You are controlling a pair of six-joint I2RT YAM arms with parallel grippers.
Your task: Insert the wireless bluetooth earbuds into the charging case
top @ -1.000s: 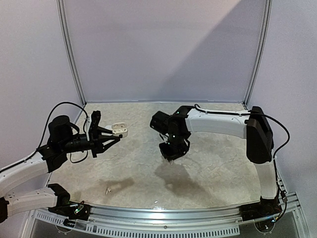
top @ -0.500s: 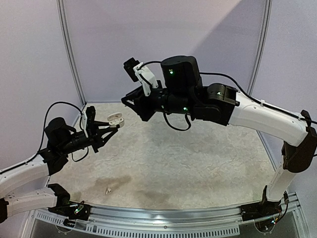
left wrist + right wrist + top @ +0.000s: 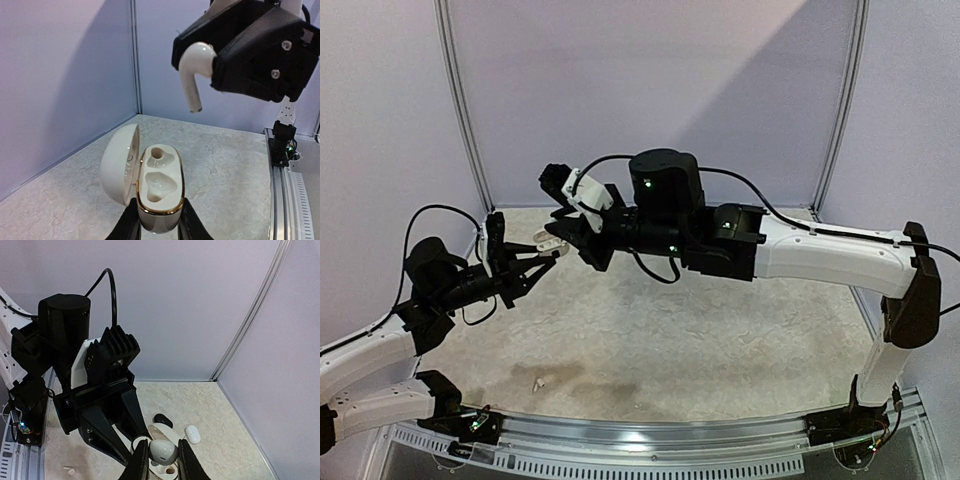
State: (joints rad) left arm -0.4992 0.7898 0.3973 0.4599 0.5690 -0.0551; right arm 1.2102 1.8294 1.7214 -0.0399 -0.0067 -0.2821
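Note:
The white charging case point(image 3: 159, 182) with a gold rim is held upright in my left gripper point(image 3: 159, 214), which is shut on its lower body. Its lid point(image 3: 119, 165) hangs open to the left and both sockets are empty. A white earbud point(image 3: 194, 70) with a short stem hangs above the case, stem down and apart from it. My right gripper point(image 3: 162, 454) is shut on the bud's rounded head point(image 3: 163, 451). From above, the right gripper point(image 3: 565, 228) and the case point(image 3: 551, 242) meet at the left, well above the table. A second white earbud point(image 3: 537, 383) lies near the front edge.
A black pill-shaped case point(image 3: 163, 420) and a white one point(image 3: 192, 434) lie on the mottled table near the back corner. The left arm's black wrist body point(image 3: 100, 405) fills the left of the right wrist view. Walls close in the back and sides.
My right arm has risen from the middle of the table and swung left with the white earbud, ending over the open case. The left gripper has lifted the case slightly.

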